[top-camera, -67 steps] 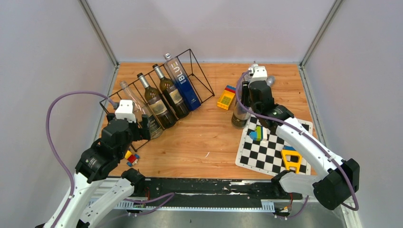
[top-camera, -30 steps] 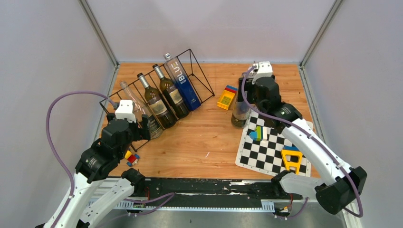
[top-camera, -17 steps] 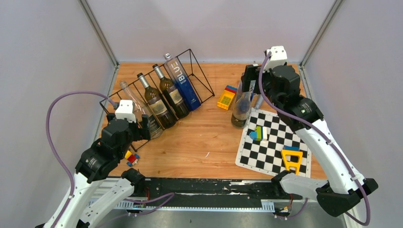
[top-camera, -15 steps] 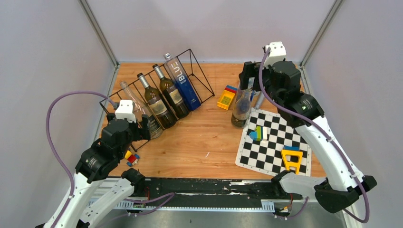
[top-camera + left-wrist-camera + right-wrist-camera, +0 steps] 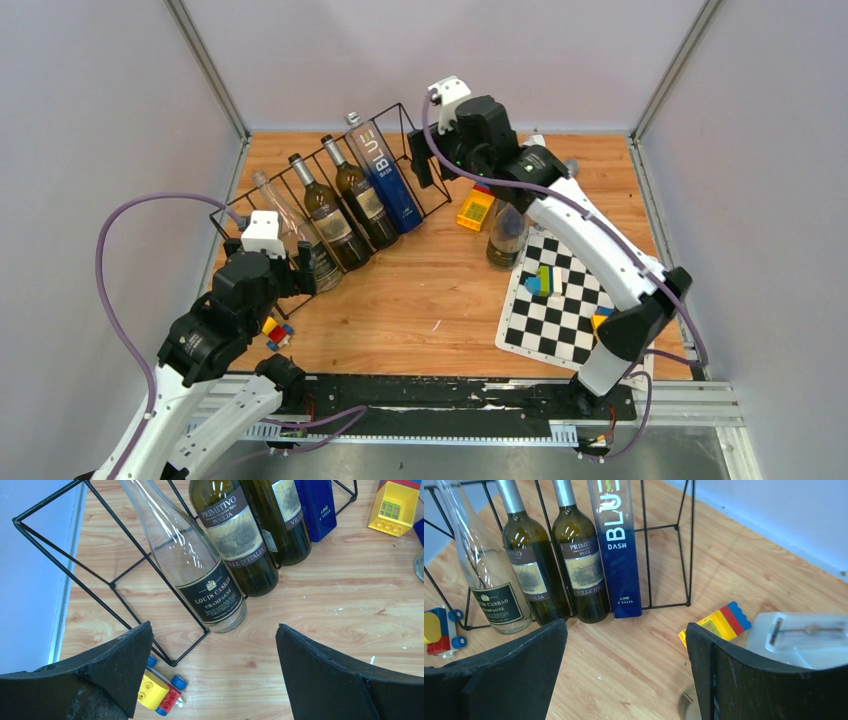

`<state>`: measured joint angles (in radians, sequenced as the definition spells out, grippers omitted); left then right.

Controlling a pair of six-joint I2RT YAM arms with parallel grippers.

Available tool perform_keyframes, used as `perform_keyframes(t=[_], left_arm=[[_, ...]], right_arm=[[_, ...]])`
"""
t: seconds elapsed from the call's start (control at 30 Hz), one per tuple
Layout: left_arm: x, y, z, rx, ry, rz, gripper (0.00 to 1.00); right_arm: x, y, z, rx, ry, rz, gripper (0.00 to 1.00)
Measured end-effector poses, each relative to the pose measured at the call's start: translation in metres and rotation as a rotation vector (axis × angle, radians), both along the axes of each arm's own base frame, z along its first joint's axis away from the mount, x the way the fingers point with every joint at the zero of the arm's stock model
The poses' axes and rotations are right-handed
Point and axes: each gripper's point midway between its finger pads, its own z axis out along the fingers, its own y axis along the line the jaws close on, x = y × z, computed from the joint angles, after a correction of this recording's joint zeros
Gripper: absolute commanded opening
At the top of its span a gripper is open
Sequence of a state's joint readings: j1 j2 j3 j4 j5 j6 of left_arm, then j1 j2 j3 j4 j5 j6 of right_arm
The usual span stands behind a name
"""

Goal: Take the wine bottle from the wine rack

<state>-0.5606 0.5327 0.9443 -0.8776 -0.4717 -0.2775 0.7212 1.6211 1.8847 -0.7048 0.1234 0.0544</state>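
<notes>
The right arm has been swung away from the clear wine bottle (image 5: 507, 235) at the far right and is now being held over the right end of the wine rack (image 5: 111, 585). That bottle is being left standing upright on the desk (image 5: 430, 290), off the rack, at the far corner of the checkerboard mat (image 5: 575, 310).

The right claw (image 5: 624, 670) is being kept wide apart with nothing between its fingers, and is being pointed down at the blue BLUE DASH bottle (image 5: 616, 550). The left claw (image 5: 210, 675) is likewise being held fully spread and empty, just in front of the clear champagne bottle (image 5: 200, 575).

Four bottles are being carried in adjoining slots of the rack, necks up and bases on the desk: the champagne bottle, the Primitivo bottle (image 5: 232, 535), another dark bottle (image 5: 285, 525) and the blue one. A yellow toy block (image 5: 476, 208) is lying between the rack and the standing bottle, and a small toy car (image 5: 157, 690) near the rack's left end.
</notes>
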Motion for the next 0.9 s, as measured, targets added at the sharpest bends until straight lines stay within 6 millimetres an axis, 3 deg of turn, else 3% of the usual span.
perform_keyframes(t=[0.2, 0.47, 0.77, 0.9], left_arm=[[0.0, 0.0, 0.0, -0.001, -0.001, 0.0, 1.0], [0.0, 0.0, 0.0, -0.001, -0.001, 0.0, 1.0], [0.0, 0.0, 0.0, 0.0, -0.001, 0.0, 1.0], [0.0, 0.0, 0.0, 0.0, -0.001, 0.0, 1.0]], right_arm=[[0.03, 0.042, -0.051, -0.054, 0.081, 0.067, 0.91], [0.07, 0.092, -0.076, -0.033, 0.073, 0.14, 0.92], [0.104, 0.124, -0.13, -0.07, 0.044, 0.193, 0.9], [0.116, 0.132, -0.139, -0.056, 0.016, 0.201, 0.87]])
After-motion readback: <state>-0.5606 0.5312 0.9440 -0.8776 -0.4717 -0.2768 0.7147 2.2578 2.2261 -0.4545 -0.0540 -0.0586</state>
